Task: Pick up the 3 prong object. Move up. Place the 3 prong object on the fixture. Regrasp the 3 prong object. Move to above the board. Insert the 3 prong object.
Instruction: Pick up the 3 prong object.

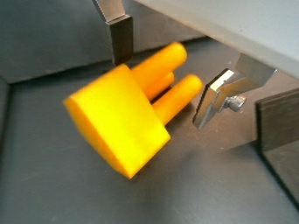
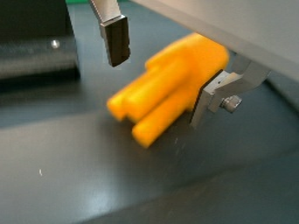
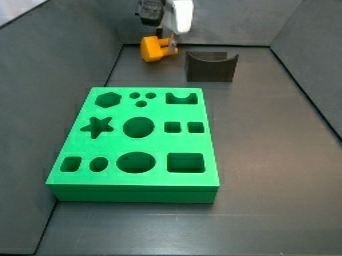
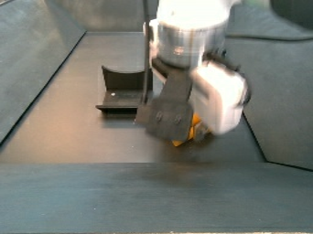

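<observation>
**Claw low over the 3 prong object at the far end of the table**

Claw (image 1: 163, 66) is down at the back of the dark table (image 3: 267, 190), fingers spread wide, and the 3 prong object (image 1: 122, 114) sits right in the gap between them. In both wrist views the orange-yellow block lies tilted, its stubby prongs (image 2: 158, 118) clear to see. One dark-padded finger (image 2: 114, 39) stands apart from the block with open space showing. On the opposite side, the silver finger plate (image 1: 216, 96) is right against the prongs; whether it actually touches, I cannot tell. So: jaws apart, nothing clamped.

Over to a side view, and the block (image 3: 158, 48) shows as an orange spot under the claw (image 3: 168, 32), just beside the fixture (image 3: 210, 65), the dark notched block near the back wall. The green board (image 3: 138, 145) lies well apart, nearer the camera, its star, circle, square and hexagon cut-outs all open.

From a side view at the far end, the arm's bulk covers most of the action; only a sliver of orange (image 4: 186, 137) peeks out below the claw (image 4: 171, 114), with the fixture (image 4: 120, 89) behind.
</observation>
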